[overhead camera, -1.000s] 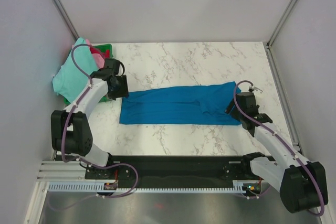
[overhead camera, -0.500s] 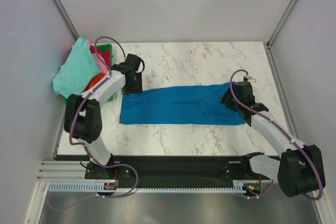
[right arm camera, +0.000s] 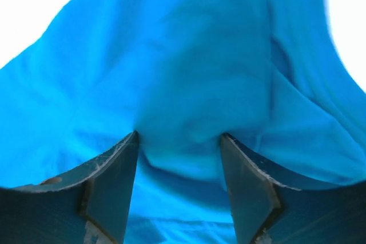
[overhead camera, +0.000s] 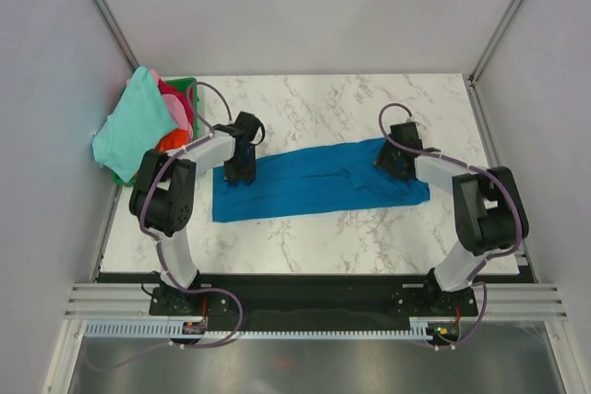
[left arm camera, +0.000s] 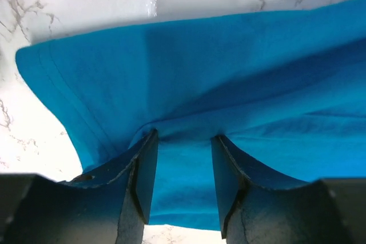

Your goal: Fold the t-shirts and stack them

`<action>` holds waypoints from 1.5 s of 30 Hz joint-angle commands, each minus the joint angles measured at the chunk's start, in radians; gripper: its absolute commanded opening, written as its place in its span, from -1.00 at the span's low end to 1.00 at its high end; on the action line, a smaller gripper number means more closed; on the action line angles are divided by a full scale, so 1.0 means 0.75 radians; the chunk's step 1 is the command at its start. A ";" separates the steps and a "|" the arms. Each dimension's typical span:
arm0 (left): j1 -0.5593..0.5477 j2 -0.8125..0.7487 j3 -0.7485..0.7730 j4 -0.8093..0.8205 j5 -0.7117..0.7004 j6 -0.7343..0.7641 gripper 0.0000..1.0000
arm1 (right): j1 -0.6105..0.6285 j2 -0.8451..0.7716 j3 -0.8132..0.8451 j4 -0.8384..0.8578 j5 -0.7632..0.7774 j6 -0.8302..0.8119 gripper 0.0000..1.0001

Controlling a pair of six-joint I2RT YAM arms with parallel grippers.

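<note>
A bright blue t-shirt [overhead camera: 314,182] lies folded into a long strip across the middle of the marble table. My left gripper [overhead camera: 238,175] presses down on its left end. In the left wrist view the left gripper [left arm camera: 185,135] has its jaws apart, with blue cloth [left arm camera: 229,67] bunching up between the tips. My right gripper [overhead camera: 386,161] is down on the strip's right end. Its wrist view shows the right gripper [right arm camera: 179,135] standing open around a hump of the blue cloth [right arm camera: 171,55]. More t-shirts are heaped at the far left, a mint-green one [overhead camera: 129,131] on top.
A green basket [overhead camera: 189,88] at the table's left edge holds the heap, with magenta [overhead camera: 174,99] and orange-red cloth [overhead camera: 169,142] showing under the mint one. White walls close in on three sides. Bare marble [overhead camera: 323,108] lies behind and in front of the strip.
Both arms swung inward and came down onto the ends of the blue strip, the left one from beside the basket. Both pairs of jaws narrowed, and the cloth bunched slightly.
</note>
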 commanded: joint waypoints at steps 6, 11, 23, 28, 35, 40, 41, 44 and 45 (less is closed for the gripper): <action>-0.100 -0.114 -0.241 0.064 0.167 -0.152 -0.05 | -0.050 0.580 0.557 -0.136 -0.079 0.012 0.29; -0.232 -0.278 -0.527 0.350 0.537 -0.346 -0.05 | -0.026 0.891 1.140 -0.245 -0.218 0.044 0.28; -0.807 -0.609 -0.464 0.225 0.384 -0.696 0.99 | 0.093 1.585 2.099 -0.009 -0.633 -0.011 0.43; -0.943 -0.716 -0.282 -0.191 -0.053 -0.688 0.99 | 0.103 1.569 2.061 0.111 -0.732 -0.062 0.51; -0.934 -0.755 -0.494 -0.092 -0.274 -0.771 0.94 | 0.103 1.459 2.111 0.127 -0.797 -0.176 0.72; -0.918 -0.710 -0.568 0.066 -0.264 -0.741 0.63 | 0.103 1.195 1.927 0.097 -0.718 -0.285 0.79; -0.918 -0.686 -0.562 0.070 -0.274 -0.739 0.58 | 0.103 1.097 1.892 0.085 -0.673 -0.313 0.80; -0.916 -0.630 -0.570 0.103 -0.293 -0.735 0.51 | 0.099 0.917 1.761 0.042 -0.553 -0.412 0.83; -0.916 -0.616 -0.578 0.138 -0.291 -0.735 0.50 | 0.095 0.872 1.688 0.035 -0.532 -0.420 0.83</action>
